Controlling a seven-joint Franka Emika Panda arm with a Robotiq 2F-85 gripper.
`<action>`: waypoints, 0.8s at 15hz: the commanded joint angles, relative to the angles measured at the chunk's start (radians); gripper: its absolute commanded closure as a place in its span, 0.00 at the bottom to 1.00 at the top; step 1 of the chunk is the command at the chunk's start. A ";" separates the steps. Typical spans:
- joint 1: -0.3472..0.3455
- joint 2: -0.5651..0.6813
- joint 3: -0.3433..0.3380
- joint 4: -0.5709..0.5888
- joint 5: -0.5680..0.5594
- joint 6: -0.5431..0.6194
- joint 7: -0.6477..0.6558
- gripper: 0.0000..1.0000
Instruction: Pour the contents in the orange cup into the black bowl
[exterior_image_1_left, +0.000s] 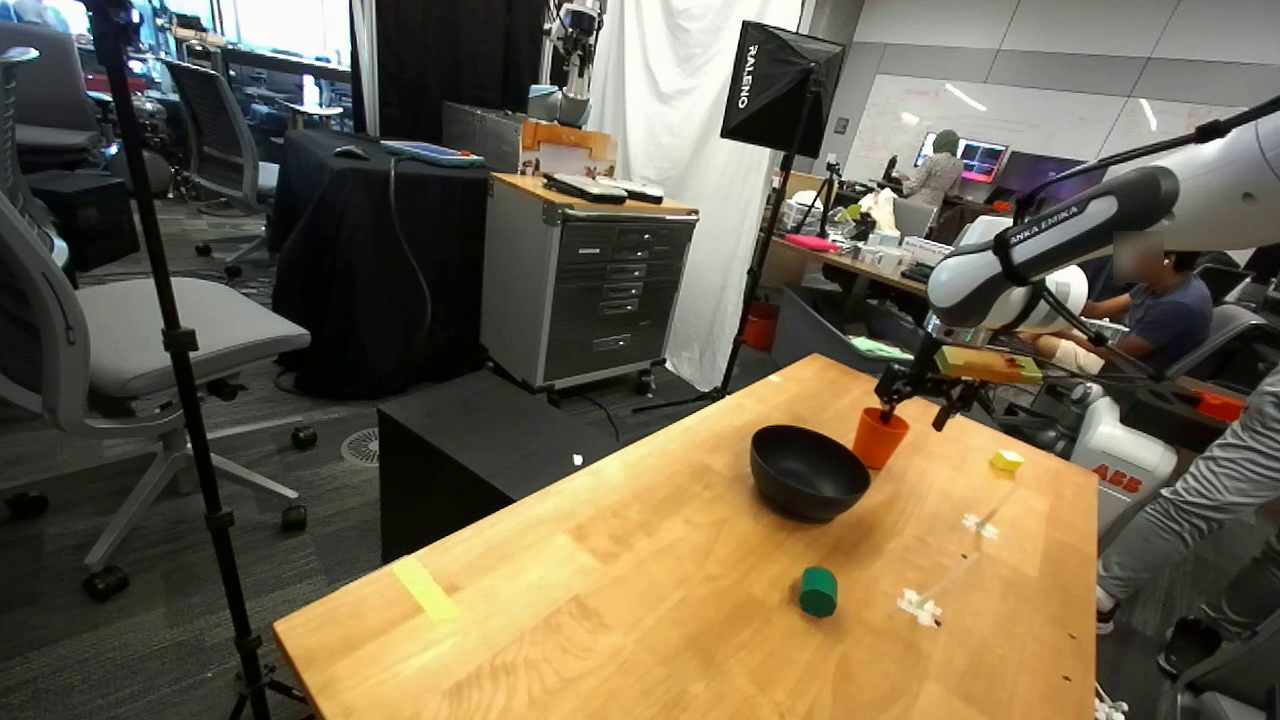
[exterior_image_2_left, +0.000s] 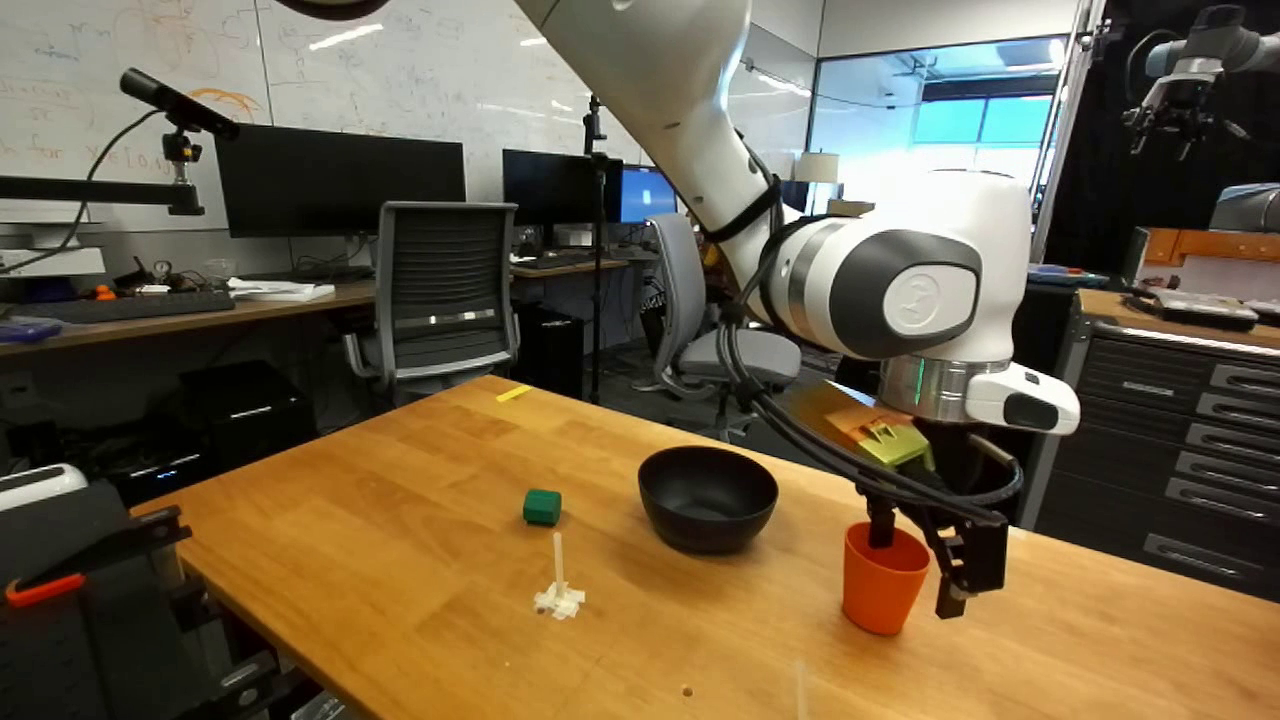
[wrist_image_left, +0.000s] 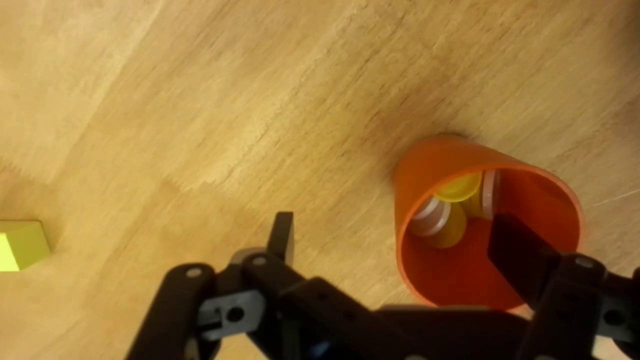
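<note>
The orange cup stands upright on the table in both exterior views (exterior_image_1_left: 878, 445) (exterior_image_2_left: 878, 592) and in the wrist view (wrist_image_left: 425, 160). Its contents (wrist_image_left: 450, 212), several yellow and whitish round pieces, lie at one side inside it. My gripper is open in the wrist view (wrist_image_left: 394, 230) and in both exterior views (exterior_image_1_left: 913, 420) (exterior_image_2_left: 915, 572). One finger reaches down inside the cup; the other is outside, apart from it, with the cup wall between them. The black bowl is close beside the cup in both exterior views (exterior_image_1_left: 805, 485) (exterior_image_2_left: 707, 508). It is out of the wrist view.
A green block (exterior_image_1_left: 818, 592) (exterior_image_2_left: 542, 507) lies on the wooden table near the bowl. A yellow block (exterior_image_1_left: 1007, 460) is on the outer finger's side, also in the wrist view (wrist_image_left: 22, 245). White taped spots hold thin sticks (exterior_image_1_left: 920, 607) (exterior_image_2_left: 559, 600).
</note>
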 joint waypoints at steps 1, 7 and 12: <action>-0.023 0.046 0.020 0.082 0.017 -0.023 0.003 0.00; -0.026 0.081 0.018 0.141 0.030 -0.034 0.032 0.32; -0.019 0.099 0.013 0.178 0.023 -0.054 0.058 0.73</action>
